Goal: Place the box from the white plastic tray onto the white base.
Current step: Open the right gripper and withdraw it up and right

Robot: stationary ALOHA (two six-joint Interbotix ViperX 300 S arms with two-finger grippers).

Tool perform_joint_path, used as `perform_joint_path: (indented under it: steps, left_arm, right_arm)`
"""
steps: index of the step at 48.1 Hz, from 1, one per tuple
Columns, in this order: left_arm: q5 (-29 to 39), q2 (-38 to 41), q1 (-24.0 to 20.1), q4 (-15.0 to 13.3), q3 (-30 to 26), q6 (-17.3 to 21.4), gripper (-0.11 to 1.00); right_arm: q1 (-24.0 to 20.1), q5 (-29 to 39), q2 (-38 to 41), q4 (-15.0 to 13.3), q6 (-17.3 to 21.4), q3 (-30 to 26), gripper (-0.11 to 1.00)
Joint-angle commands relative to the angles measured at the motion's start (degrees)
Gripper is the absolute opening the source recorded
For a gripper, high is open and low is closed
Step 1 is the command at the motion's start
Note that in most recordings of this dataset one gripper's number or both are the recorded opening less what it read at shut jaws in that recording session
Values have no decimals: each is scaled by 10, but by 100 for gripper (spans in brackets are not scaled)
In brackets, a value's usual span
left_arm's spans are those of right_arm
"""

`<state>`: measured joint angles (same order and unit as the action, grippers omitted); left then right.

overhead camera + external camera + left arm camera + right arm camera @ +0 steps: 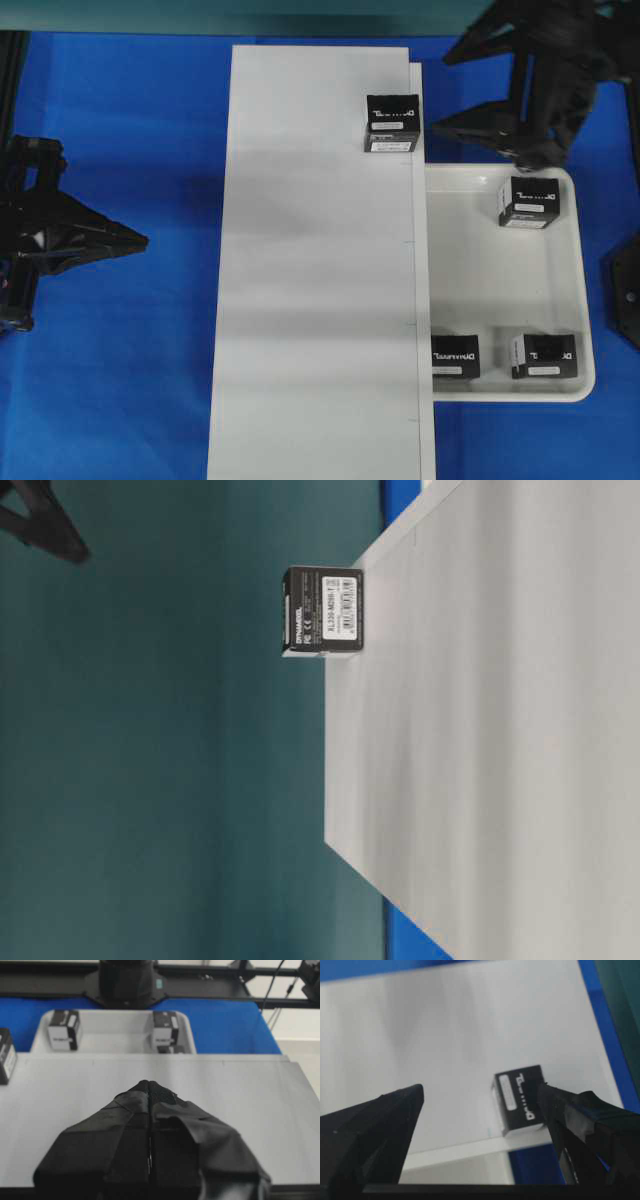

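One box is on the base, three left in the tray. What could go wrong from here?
1. The placed box sits close to the base's tray-side edge; a nudge might tip it off.
2. The open right gripper hangs close beside that box, so its next swing toward the tray may clip it.
3. One tray box lies against the base edge, leaving little finger room on that side.

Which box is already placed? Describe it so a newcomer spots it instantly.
Start at the white base, the long flat board down the middle of the overhead view. Near its far right edge stands one black box, beside the white plastic tray. It alone sits on the board; the other three lie in the tray.
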<state>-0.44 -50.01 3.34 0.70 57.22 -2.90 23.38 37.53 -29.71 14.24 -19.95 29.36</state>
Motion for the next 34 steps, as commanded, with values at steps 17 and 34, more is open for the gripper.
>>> perform_joint_path:
  steps: [17, 34]
  left_arm:
    - [-4, 2, 1, 2, -11, -2, -7]
    - [-3, 2, 1, 2, -11, -2, -7]
  right_arm:
    - [-33, -74, -175, 4, 11, 100, 99]
    - [-58, -75, -238, 4, 11, 146, 99]
